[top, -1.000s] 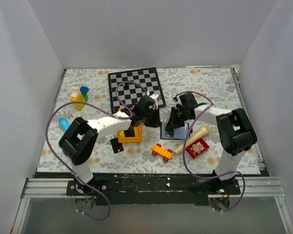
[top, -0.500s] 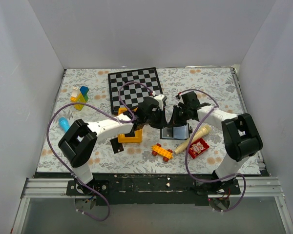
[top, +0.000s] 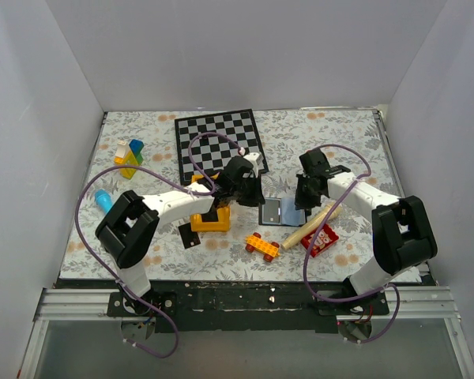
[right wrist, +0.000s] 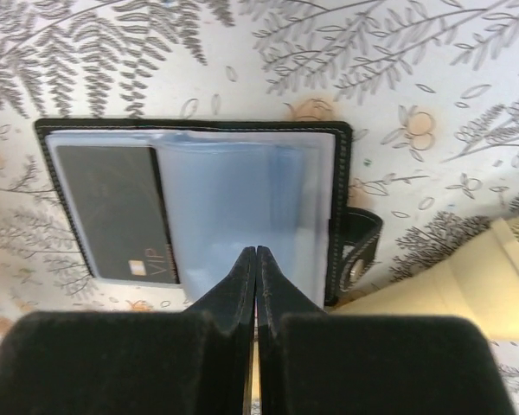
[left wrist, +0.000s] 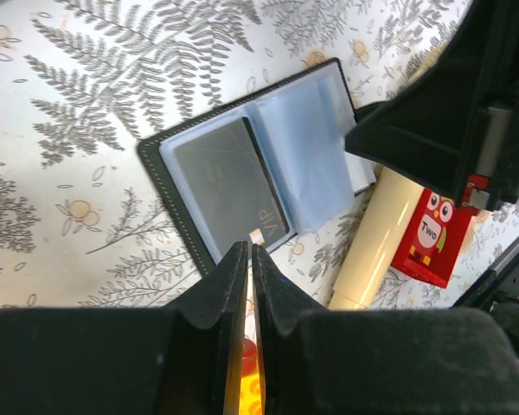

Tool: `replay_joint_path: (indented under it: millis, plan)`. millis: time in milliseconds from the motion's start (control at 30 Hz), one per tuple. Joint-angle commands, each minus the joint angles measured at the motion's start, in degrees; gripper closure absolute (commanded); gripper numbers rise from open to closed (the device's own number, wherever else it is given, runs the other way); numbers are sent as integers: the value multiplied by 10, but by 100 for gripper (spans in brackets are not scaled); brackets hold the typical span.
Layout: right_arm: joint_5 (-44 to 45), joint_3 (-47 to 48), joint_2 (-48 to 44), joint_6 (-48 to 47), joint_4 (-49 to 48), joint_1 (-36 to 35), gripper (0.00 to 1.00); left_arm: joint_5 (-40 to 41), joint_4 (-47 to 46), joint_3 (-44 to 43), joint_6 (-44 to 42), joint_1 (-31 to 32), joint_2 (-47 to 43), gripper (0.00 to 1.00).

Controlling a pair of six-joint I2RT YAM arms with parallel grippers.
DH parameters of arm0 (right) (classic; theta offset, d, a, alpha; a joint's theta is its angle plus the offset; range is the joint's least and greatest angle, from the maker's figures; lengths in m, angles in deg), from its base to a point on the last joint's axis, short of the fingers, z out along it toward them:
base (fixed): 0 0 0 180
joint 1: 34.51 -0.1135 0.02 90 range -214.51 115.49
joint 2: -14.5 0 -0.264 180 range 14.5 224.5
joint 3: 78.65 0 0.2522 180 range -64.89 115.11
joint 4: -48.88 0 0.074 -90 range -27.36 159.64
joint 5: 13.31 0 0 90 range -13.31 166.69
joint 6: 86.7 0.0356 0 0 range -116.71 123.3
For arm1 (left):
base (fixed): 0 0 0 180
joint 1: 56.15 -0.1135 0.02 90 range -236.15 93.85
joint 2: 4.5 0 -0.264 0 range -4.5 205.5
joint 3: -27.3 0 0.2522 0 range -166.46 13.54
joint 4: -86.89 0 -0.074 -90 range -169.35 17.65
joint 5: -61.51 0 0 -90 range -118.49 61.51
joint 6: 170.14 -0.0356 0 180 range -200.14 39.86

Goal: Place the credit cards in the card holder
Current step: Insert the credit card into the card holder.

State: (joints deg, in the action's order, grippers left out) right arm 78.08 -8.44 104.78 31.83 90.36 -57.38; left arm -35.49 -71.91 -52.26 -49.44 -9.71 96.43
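1. The right arm has swung out to the right, uncovering the card holder (top: 282,212).
2. The left gripper (left wrist: 249,246) is closed and empty at the holder's edge.
3. The holder lies open, with one credit card (left wrist: 229,186) in its left pocket.
4. The right gripper (right wrist: 256,251) is closed and empty over the right pocket.

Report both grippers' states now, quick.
Left gripper: closed, nothing held.
Right gripper: closed, nothing held, above the open holder.
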Motion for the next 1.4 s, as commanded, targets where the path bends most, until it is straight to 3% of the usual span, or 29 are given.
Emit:
replay_joint_path:
  millis: [0,667,1133,1367]
  plan:
    - [54,2,-12,7,30,4,99,-1,-3,8,4,-12,-10,93]
    - [7,28,54,-10,14,5,99,2,6,19,10,-17,9,93]
    - [-39,28,60,-21,-7,5,99,35,49,15,9,-20,66,94]
    - [-47,29,61,-25,-7,5,99,13,50,2,4,-19,96,94]
